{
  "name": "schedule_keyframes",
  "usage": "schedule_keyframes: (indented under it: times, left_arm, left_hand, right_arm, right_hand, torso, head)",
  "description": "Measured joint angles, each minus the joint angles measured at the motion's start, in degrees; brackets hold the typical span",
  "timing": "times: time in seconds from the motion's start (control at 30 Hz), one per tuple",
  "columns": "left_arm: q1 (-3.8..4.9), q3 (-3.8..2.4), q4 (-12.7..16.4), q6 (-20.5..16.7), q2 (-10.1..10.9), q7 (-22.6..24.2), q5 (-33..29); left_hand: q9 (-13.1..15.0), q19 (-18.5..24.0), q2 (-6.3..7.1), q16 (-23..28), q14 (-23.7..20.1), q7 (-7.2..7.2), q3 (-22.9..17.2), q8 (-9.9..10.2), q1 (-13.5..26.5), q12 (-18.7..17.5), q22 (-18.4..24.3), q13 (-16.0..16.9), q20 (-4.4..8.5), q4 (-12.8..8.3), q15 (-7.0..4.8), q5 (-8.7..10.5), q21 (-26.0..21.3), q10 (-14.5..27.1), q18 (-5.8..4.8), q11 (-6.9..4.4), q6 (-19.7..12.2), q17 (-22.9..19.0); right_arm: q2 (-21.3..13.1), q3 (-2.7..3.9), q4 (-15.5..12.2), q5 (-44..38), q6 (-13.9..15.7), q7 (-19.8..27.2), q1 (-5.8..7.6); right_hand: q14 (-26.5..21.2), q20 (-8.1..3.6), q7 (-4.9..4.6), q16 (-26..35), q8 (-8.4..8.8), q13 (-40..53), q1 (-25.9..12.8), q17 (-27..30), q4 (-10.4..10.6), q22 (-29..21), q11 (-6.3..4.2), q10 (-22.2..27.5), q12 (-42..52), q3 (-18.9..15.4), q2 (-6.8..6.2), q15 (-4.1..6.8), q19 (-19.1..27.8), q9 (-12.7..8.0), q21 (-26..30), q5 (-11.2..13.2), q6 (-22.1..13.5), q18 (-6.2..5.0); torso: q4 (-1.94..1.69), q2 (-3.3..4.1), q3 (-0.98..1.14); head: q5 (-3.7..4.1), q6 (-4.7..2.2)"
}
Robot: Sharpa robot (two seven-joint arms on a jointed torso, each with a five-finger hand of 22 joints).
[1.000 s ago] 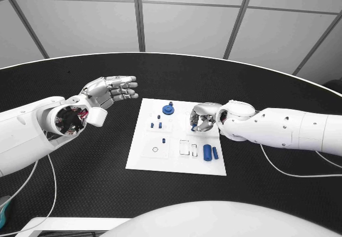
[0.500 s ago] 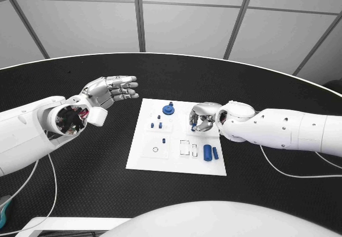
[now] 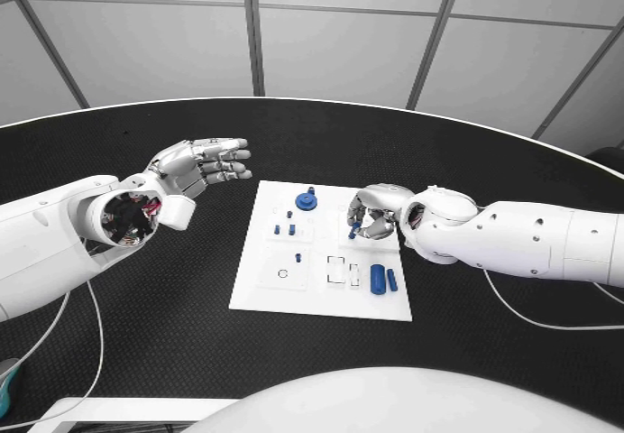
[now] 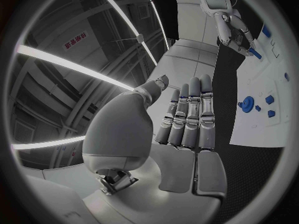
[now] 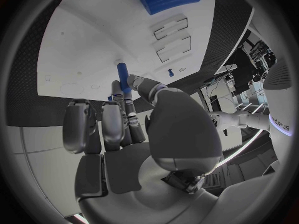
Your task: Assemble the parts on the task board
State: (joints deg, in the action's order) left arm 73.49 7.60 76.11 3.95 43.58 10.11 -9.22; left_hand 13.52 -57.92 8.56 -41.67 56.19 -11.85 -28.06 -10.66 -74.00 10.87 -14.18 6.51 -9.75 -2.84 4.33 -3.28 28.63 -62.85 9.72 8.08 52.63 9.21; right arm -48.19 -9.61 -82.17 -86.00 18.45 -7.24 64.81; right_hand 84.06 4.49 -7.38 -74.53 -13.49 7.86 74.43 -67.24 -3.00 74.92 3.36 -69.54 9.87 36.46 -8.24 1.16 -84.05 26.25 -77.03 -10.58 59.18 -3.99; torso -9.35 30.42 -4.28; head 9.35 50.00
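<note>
The white task board (image 3: 325,293) lies mid-table. My right hand (image 3: 372,215) hovers over its far right part and pinches a small blue peg (image 3: 353,231) between thumb and finger; the right wrist view shows that peg (image 5: 122,73) sticking out past the fingertips toward the board (image 5: 81,40). My left hand (image 3: 205,166) is held above the table left of the board, fingers nearly straight and close together, holding nothing; its wrist view shows the same flat hand (image 4: 187,119). On the board stand a blue round knob (image 3: 307,200) and several small blue pegs (image 3: 294,229).
Two blue cylinders (image 3: 379,278) lie side by side on the board's near right part, beside two rectangular slots (image 3: 337,268). A round hole (image 3: 284,272) sits on the near left. Black table (image 3: 156,325) surrounds the board; a white cable (image 3: 520,316) runs under my right arm.
My right hand has risen slightly off the board with the blue peg, which now shows below its fingers. The left hand has not moved.
</note>
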Motion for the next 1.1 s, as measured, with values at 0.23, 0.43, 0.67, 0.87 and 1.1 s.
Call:
schedule_keyframes:
  times: [0.23,0.43,0.67,0.87,1.1]
  left_arm:
    - [-0.01,0.0,-0.26,-0.02,-0.08,0.01,0.0]
    - [-0.01,0.01,-0.29,0.13,-0.23,0.06,0.0]
    - [-0.01,0.01,-0.3,0.35,-0.52,0.05,0.0]
    - [-0.01,0.0,-0.21,0.44,-0.82,0.06,0.0]
    - [-0.01,-0.01,-0.12,0.57,-1.31,0.01,0.0]
  left_hand:
    - [0.0,0.0,0.0,0.0,0.0,0.0,0.03,0.0,0.0,0.12,0.04,0.0,0.0,0.03,0.0,0.0,0.0,0.0,0.0,0.0,0.0,0.0]
    - [0.01,0.0,0.0,0.0,0.0,0.0,0.15,0.0,0.0,0.26,0.11,0.01,0.0,0.15,0.0,0.0,0.0,0.0,0.0,0.0,0.0,0.07]
    - [0.01,0.0,0.0,0.0,0.0,0.0,0.15,0.0,0.0,0.26,0.15,0.01,0.0,0.15,0.0,0.0,0.0,0.0,0.0,0.0,0.0,0.07]
    - [-0.04,0.0,0.0,0.0,0.0,0.0,0.15,0.0,0.0,0.26,0.15,0.01,0.0,0.15,0.0,0.0,-0.4,0.0,0.0,0.0,0.0,0.06]
    - [-0.04,0.01,0.0,0.0,0.0,0.0,0.15,0.0,0.0,0.26,0.2,0.02,0.01,0.15,0.0,0.0,-0.4,0.0,0.0,0.0,0.0,0.06]
  right_arm:
    - [-3.52,0.22,-6.54,0.0,0.94,-0.84,0.85]
    - [-4.22,0.52,-12.77,0.0,1.48,-0.88,1.39]
    - [-0.27,0.65,-15.79,-0.01,1.62,0.11,1.52]
    - [4.57,0.6,-13.47,-0.01,0.55,1.09,1.33]
    - [9.94,0.55,-9.2,-0.01,-0.72,1.88,0.88]
  right_hand:
    - [0.0,0.0,0.12,0.0,-0.24,0.0,0.0,0.0,0.0,0.0,-0.13,-0.43,0.0,0.0,0.0,0.0,0.0,0.05,-0.45,0.04,0.29,0.0]
    - [0.0,-0.2,0.12,0.0,-0.26,0.0,0.0,0.0,0.0,-0.01,-0.07,-0.49,0.0,0.0,-0.01,0.0,0.21,0.17,-0.45,0.04,0.29,0.0]
    - [0.0,-0.2,0.12,0.0,-0.26,0.06,-0.01,0.0,0.0,-0.01,-0.07,-0.49,-0.02,-0.01,-0.01,0.0,0.21,0.17,-0.45,0.04,0.28,0.0]
    - [0.0,-0.2,0.12,0.0,-0.24,0.06,-0.01,0.11,-0.16,-0.01,-0.06,-0.49,-0.05,0.16,-0.02,0.0,0.21,0.16,-0.45,0.03,0.27,0.0]
    - [0.0,-0.2,0.12,0.0,-0.22,0.05,-0.01,0.16,-0.16,-0.01,-0.06,-0.48,-0.07,0.16,-0.02,0.0,0.21,0.15,-0.45,-0.24,0.27,0.0]
  torso:
    - [0.02,-0.01,-0.04]
    - [0.01,0.03,-0.04]
    - [-0.14,0.11,-0.07]
    - [-0.21,0.15,-0.16]
    - [-0.29,0.33,-0.2]
  head:
    - [-0.31,0.0]
    - [-0.78,0.0]
    - [-1.83,0.0]
    - [-2.99,0.0]
    - [-4.24,0.0]
